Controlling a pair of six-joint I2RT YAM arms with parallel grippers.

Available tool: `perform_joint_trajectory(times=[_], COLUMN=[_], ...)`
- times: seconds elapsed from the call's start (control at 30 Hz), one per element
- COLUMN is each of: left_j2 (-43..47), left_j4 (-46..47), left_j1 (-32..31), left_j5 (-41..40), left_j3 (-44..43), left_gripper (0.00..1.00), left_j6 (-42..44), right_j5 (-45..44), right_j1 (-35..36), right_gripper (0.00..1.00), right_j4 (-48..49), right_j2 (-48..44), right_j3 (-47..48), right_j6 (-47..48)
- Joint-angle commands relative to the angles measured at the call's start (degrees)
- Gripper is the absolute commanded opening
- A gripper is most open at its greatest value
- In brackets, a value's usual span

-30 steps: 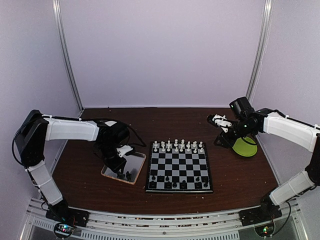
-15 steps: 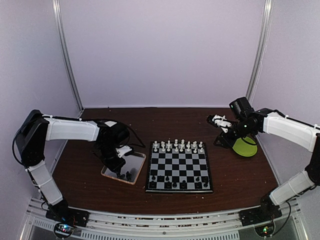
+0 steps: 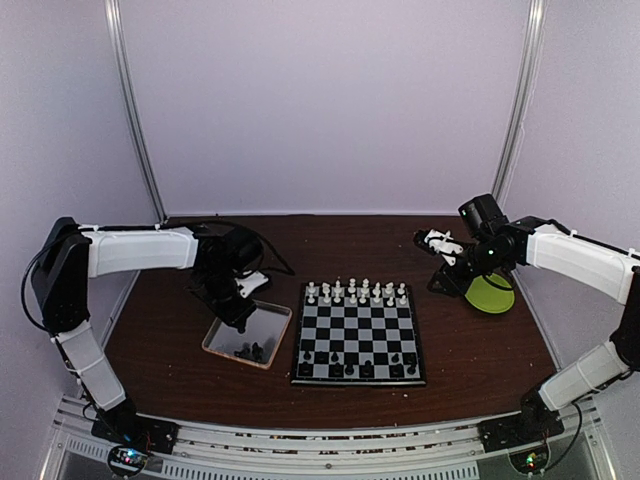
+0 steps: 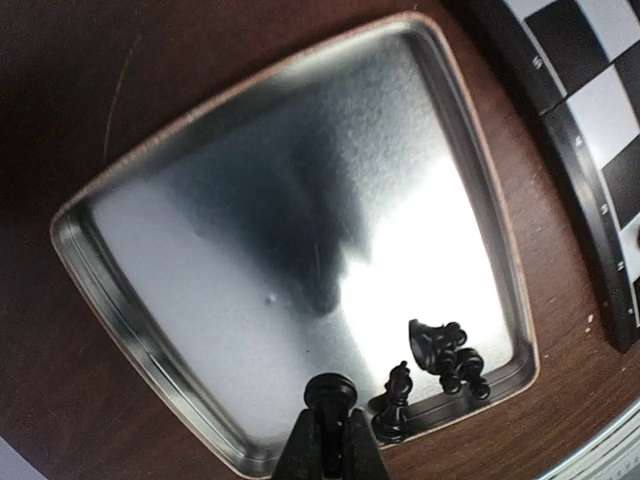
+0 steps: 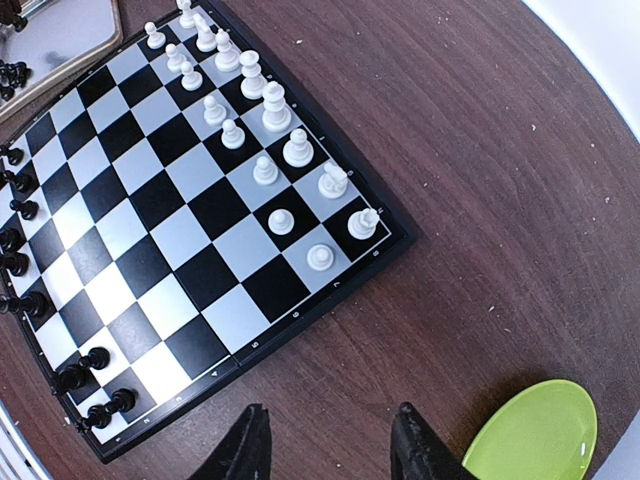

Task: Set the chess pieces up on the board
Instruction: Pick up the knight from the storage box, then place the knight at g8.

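Left gripper (image 4: 331,420): fingers pinched narrow on one black piece (image 4: 330,387), whose round base shows just beyond the tips. It hangs over the near rim of the silver tray (image 4: 200,200).

Remaining black pieces (image 4: 445,352): a small huddle in the tray corner, just right of the fingers. One taller piece (image 4: 397,393) stands almost beside the held one.

Board (image 4: 590,130): right of the fingers and ahead, past the tray rim, near the tray but apart from it.

Right gripper (image 5: 335,440): fingers moderately apart with nothing between them, over bare table (image 5: 480,180). Green plate (image 5: 535,435) is just to their right, the board ahead and left.

White pieces (image 5: 265,100) fill two rows along one side of the board. The black side (image 5: 20,265) has pieces with gaps showing.

Step in hand, as I judge it: carry the held black piece to an empty square on the black side.
- Lift straight up first, so neither the neighbouring tall piece nor the tray wall is clipped.
- Keep the grip firm; the piece is tiny and held near its head, so it may swing.
- Come down vertically on the middle of the square, and release only once the base sits flat.
- Back out upward, not sideways, past the pieces already standing.

Writing: pale coordinate marks run along the board's black border, too small to read. No brand or label is visible anywhere.
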State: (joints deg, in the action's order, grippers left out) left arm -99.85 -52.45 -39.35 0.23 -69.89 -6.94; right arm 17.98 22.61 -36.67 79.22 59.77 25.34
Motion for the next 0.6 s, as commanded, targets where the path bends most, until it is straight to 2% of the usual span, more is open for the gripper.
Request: perform_joint_trajectory(times=[0.0, 0.13, 0.57], left_j2=[1.0, 0.5, -6.3], left_j4=[-0.4, -0.4, -0.5], left_j1=[0.1, -1.9, -16.1], left_j5=[2.9, 6.7, 15.0], left_j3=[-4.6, -8.2, -18.3], left_gripper=[0.00, 0.00, 0.00], left_j6=[-0.1, 0.2, 5.4], right_j5=[0.0, -0.2, -0.1], right_j1=[-0.3, -0.3, -0.3], right_gripper=[0.41, 0.41, 0.41], right_j4=[-0.4, -0.4, -0.6], right_j2=[0.4, 0.3, -0.1], right_j3=[1.5, 1.7, 1.6], right_j6=[0.4, 0.4, 0.5])
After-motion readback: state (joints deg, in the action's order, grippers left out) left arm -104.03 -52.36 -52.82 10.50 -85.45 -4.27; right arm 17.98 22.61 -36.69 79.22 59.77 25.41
